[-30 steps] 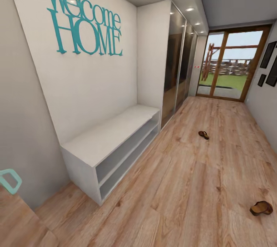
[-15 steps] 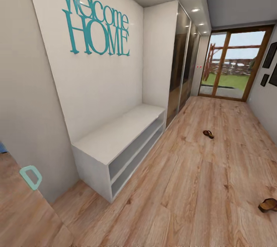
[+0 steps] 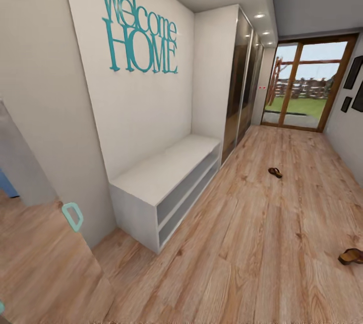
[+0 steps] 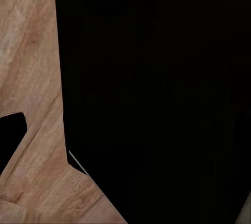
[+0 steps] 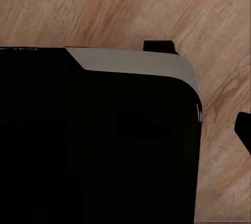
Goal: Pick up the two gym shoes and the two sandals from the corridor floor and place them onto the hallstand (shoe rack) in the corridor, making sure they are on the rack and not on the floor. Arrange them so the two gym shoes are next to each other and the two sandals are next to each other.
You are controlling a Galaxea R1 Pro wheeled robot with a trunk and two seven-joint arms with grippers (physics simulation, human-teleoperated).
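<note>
Head view first: where are the task's things placed? (A)

One small flat brown leather sandal [image 3: 275,172] is seen on the light wood-plank corridor floor [image 3: 237,253], just past the far end of the plain low white bench with two open shelves [image 3: 151,183]. Its partner sandal [image 3: 351,256] is seen across the corridor from the bench's near end. The two are well apart. (B)

Which step is judged to be in hand? (A)

Approach: nothing is seen to be held, and no sandal is on any shelf. For the next move, the base would need to be driven to a sandal and an arm lowered to it. (B)

And the room for moving? (A)

Open floor is left between the bench front and the opposite wall. Past the bench, the corridor is edged by a tall dark-mirrored wardrobe [image 3: 242,77] and closed by a wood-framed glass door [image 3: 302,87]. The bench's near corner should be given a margin. (B)

Left wrist view? (A)

Plank floor [image 4: 31,51] is seen beside a black mass [image 4: 157,88]. Whether that arm's jaws are parted or clenched cannot be told. (B)

Right wrist view? (A)

The same floor [image 5: 130,9] is seen around a black, grey-edged body [image 5: 94,145]. Its jaws' state cannot be told either. (B)
</note>
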